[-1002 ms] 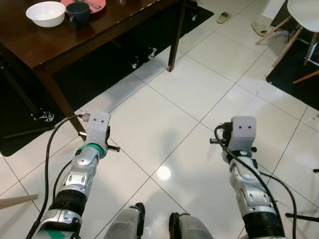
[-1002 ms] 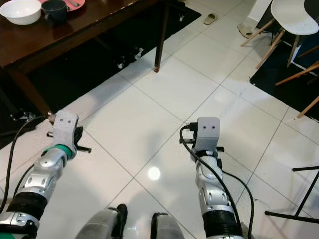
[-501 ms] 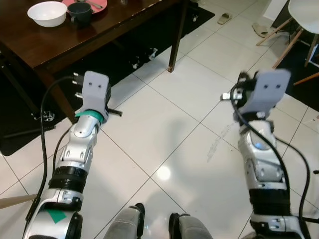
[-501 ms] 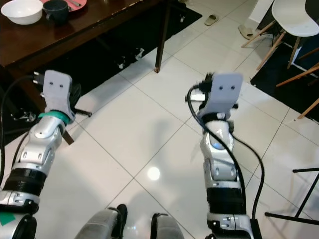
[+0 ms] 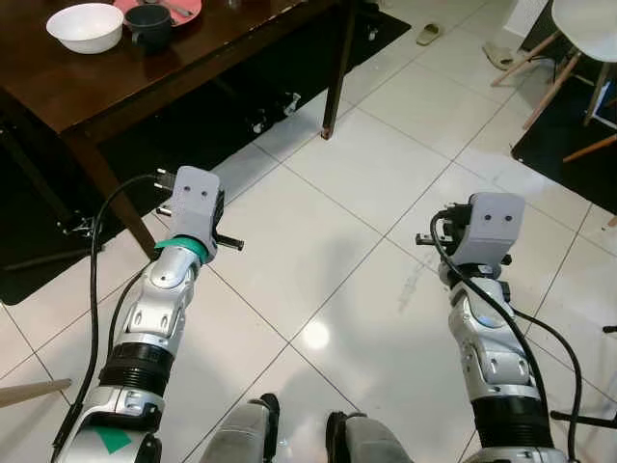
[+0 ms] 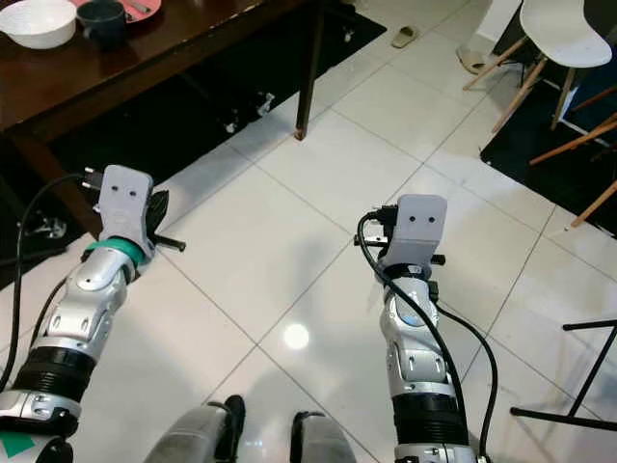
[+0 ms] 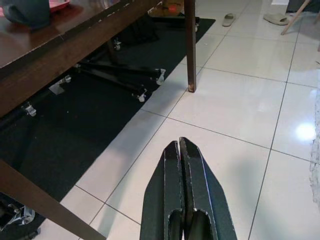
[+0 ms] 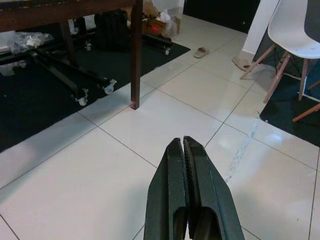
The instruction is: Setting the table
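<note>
Presently, item 1: left gripper [image 7: 180, 147], fingers pressed together, nothing held, raised over white tiled floor [image 5: 357, 241] near a front table leg [image 5: 106, 188]. Item 2: right gripper [image 8: 184, 145], fingers likewise together, empty, held out over floor, well apart from table. Item 3: dark wood table [image 5: 125, 77] at upper left; on its far part a white bowl [image 5: 85, 26], just beside it a dark mug [image 5: 149, 24], w/ a pink plate [image 5: 174, 10] behind the mug; cannot tell if mug stands on plate or just in front. Something thin lies on plate, too small to name. Item 4: black rug [image 7: 75, 120] under table, w/ a black wheeled frame [image 7: 120, 75] on it. Item 5: white chair [image 6: 564, 34] w/ wooden legs at upper right, partly on a second dark rug [image 6: 549, 145]. Item 6: two slippers [image 8: 200, 51] on floor beyond table, near far wall. Item 7: robot's feet [image 5: 304, 429] at bottom centre, between the two arms. Black cables run along both forearms.
</note>
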You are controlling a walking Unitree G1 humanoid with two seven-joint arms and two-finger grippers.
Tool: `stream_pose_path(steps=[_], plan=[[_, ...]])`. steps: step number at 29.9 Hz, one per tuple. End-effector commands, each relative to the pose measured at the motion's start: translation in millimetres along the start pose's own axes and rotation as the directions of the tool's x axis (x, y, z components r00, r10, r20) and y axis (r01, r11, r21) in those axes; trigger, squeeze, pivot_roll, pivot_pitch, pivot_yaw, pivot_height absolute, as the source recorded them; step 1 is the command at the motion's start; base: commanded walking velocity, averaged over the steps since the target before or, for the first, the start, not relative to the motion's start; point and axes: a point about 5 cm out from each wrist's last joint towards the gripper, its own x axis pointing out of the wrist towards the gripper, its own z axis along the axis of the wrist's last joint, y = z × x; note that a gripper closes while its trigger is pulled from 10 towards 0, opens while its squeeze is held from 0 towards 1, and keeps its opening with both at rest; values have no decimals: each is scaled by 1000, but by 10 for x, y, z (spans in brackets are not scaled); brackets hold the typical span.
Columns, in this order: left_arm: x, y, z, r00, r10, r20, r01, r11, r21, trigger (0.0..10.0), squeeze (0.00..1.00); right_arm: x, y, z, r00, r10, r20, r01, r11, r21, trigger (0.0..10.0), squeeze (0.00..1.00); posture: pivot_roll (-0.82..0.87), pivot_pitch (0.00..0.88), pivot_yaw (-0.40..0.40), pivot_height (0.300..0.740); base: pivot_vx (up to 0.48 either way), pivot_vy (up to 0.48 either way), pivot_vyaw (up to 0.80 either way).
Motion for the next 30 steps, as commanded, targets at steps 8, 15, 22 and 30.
stream_pose_path(steps=[8, 15, 22, 30], plan=[[-18, -58, -40, 1000, -17, -1, 17, 1000, 17, 10000, 0, -4, -17, -28, 1000, -16, -10, 16, 1000, 11, 10000, 0, 67, 103, 38, 740, 386, 0, 0], [-8, -89, -23, 1000, -30, 5, 30, 999, 20, 10000, 0, 7, -16, -27, 1000, -16, -11, 17, 1000, 10, 10000, 0, 67, 103, 42, 740, 480, 0, 0], [-4, -94, -21, 999, -32, 7, 31, 999, 21, 10000, 0, 8, -18, -30, 1000, -16, -11, 16, 1000, 7, 10000, 0, 67, 104, 42, 740, 453, 0, 0], [-3, -101, -19, 999, -30, 9, 30, 999, 21, 10000, 0, 8, -19, -35, 1000, -15, -13, 15, 1000, 5, 10000, 0, 67, 103, 41, 740, 455, 0, 0]])
